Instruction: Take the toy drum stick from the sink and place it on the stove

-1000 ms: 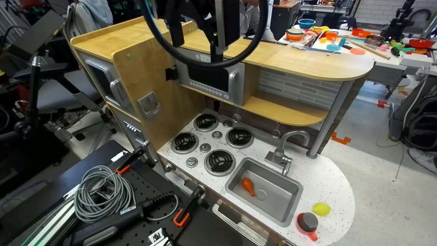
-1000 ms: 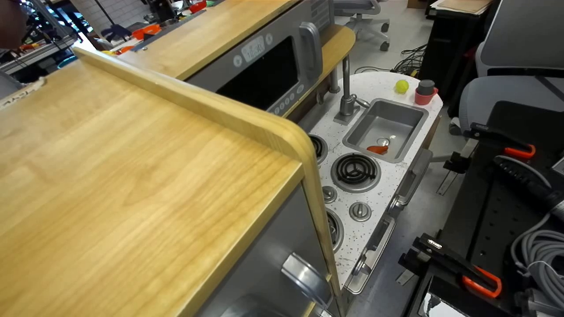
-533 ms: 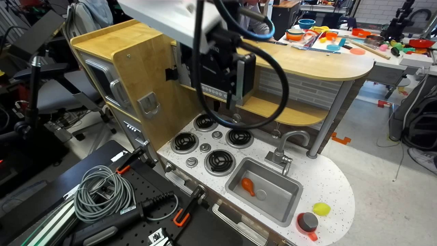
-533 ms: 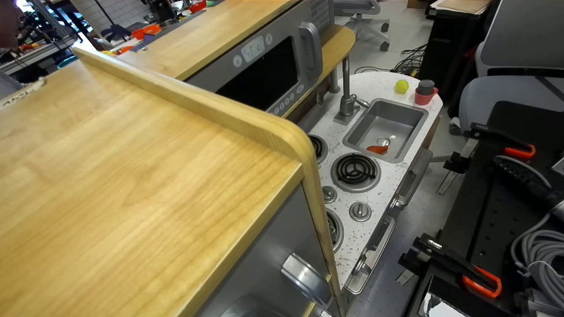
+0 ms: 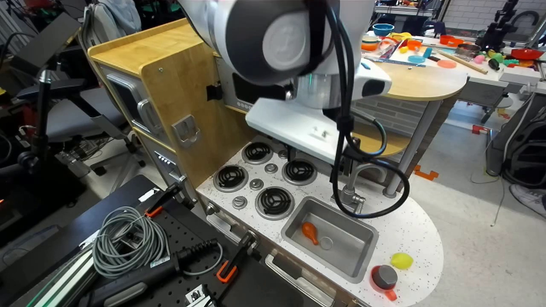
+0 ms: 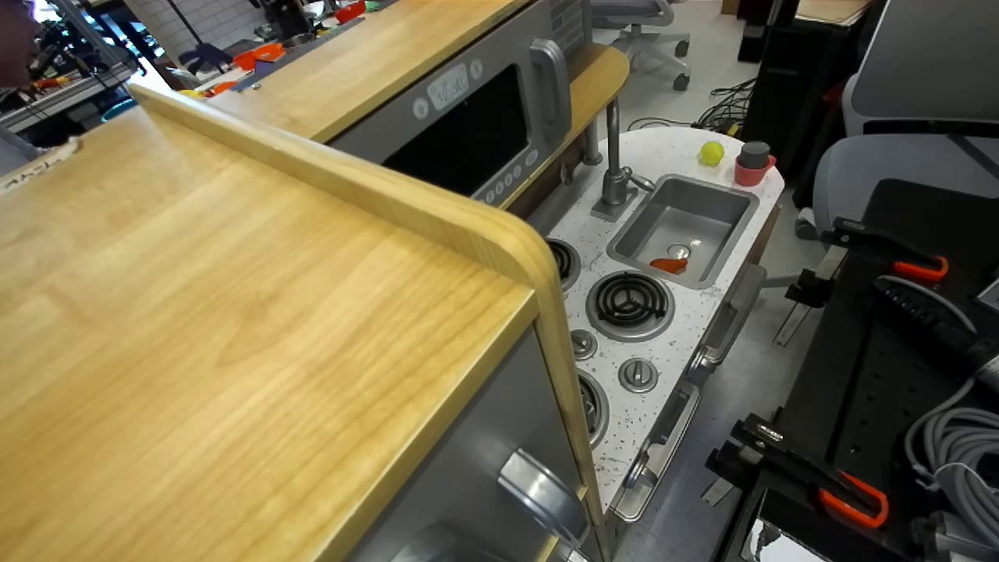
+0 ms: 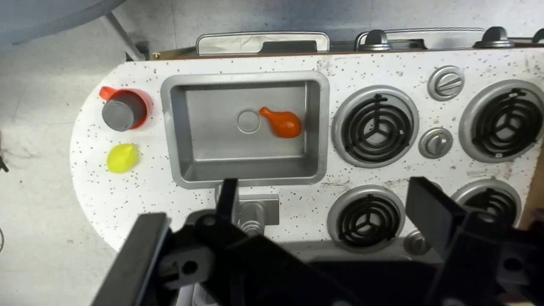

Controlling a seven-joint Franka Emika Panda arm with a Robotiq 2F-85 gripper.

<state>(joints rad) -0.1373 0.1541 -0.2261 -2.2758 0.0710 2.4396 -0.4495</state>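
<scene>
Wrist view: the drumstick (image 7: 284,123) lies in the sink (image 7: 219,138); the pincer (image 7: 324,185), spread wide, grips nothing. Grasp, lift and placing on the stove (image 7: 376,127) all seem left to do.

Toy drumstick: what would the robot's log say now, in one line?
gripper: open, holding nothing | toy drumstick: in sink, beside drain | pick: not yet done | next: probably reach down
</scene>
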